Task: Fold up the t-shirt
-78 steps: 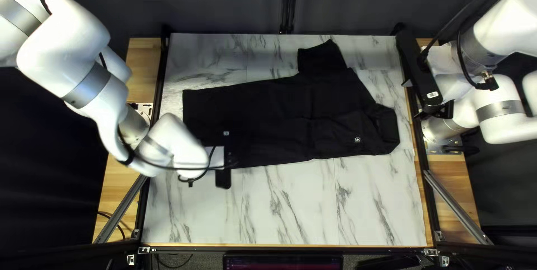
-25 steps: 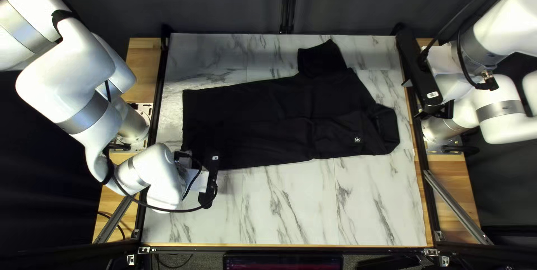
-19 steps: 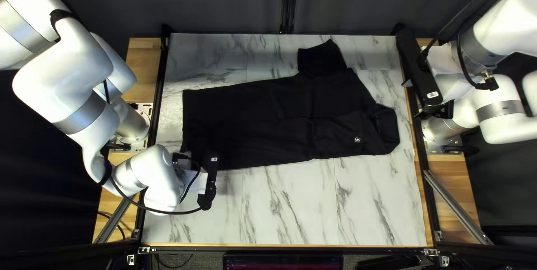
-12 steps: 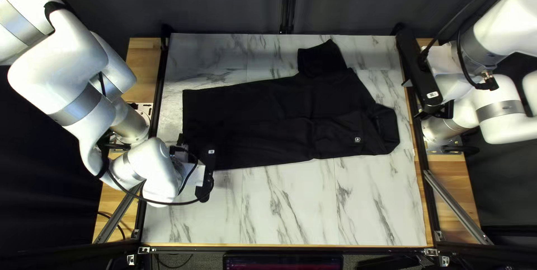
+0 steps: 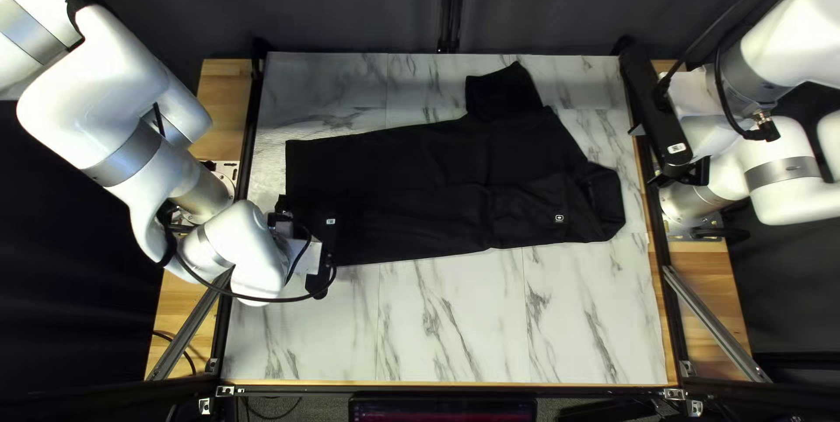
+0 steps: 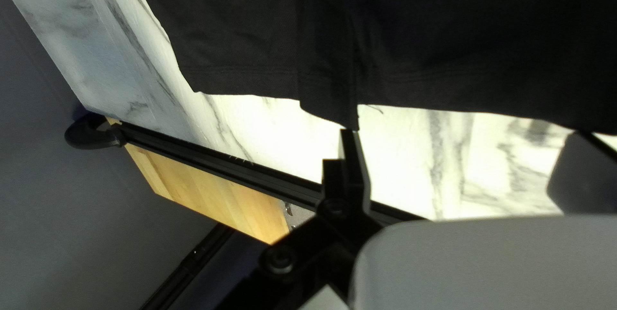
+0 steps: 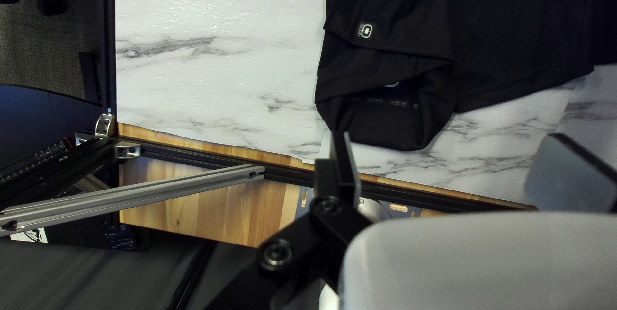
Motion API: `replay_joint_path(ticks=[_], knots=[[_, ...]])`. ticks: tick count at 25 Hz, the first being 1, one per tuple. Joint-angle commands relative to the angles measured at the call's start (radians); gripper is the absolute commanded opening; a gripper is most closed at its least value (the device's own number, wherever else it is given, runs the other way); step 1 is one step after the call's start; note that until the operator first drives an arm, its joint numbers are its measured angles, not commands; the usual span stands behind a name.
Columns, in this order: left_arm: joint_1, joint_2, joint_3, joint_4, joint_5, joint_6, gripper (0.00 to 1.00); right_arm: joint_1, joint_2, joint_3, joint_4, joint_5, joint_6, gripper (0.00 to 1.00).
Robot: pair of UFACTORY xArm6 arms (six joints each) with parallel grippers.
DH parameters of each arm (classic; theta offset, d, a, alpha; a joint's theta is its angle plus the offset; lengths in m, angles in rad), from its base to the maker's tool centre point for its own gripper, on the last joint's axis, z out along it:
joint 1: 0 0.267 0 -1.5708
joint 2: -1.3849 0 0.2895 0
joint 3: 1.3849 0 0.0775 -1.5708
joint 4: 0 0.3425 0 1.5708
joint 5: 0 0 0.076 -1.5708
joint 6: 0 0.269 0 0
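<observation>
Along the near part of the marble-patterned tabletop (image 5: 455, 334), the left arm's wrist has shifted slightly toward the far edge compared with half a second ago; three seconds ago it reached farther over the cloth. The left tool (image 5: 282, 209) is now by the hem at the left of the top left view. Beyond it, the black t-shirt (image 5: 411, 186) lies across the middle of the tabletop, its outline unchanged. The right tool (image 5: 647, 155), beside the tabletop's right edge, has not moved. Farthest out, toward the dark curtain (image 5: 612, 2), the squarish flap (image 5: 506, 91) sticks up as it did.

The left wrist view shows the left tool (image 6: 459, 149) released, fingers spread, and a narrow fold (image 6: 328, 101) poking past the hem just ahead of one fingertip; the top left view hides this. Whether they touch, I cannot tell. The right wrist view shows the right tool (image 7: 450, 149) released too, and beyond it small pale marks (image 7: 395, 102) inside a cloth opening, unseen from above. The badge (image 7: 366, 31) lies farther on, absent from the left wrist view.
</observation>
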Motion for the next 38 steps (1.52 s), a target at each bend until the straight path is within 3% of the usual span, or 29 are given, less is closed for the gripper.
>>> replay_joint_path(ticks=[1, 16, 25, 30, 38], knots=[[0.007, -0.004, 0.008, 0.001, -0.007, 0.003, 1.00, 0.000, 0.000, 0.000, 0.000, 0.000, 0.000, 1.00], [-0.058, 0.036, -0.072, 0.017, -0.008, -0.021, 1.00, 0.000, 0.000, 0.000, 0.000, 0.000, 0.000, 1.00], [-0.047, -0.027, -0.012, 0.015, 0.017, -0.020, 1.00, 0.000, 0.000, 0.000, 0.000, 0.000, 0.000, 1.00], [-0.017, -0.041, 0.037, 0.025, -0.021, -0.011, 1.00, 0.000, 0.000, 0.000, 0.000, 0.000, 0.000, 1.00], [-0.002, 0.011, 0.013, 0.041, -0.065, -0.006, 1.00, 0.000, 0.000, 0.000, 0.000, 0.000, 0.000, 1.00]])
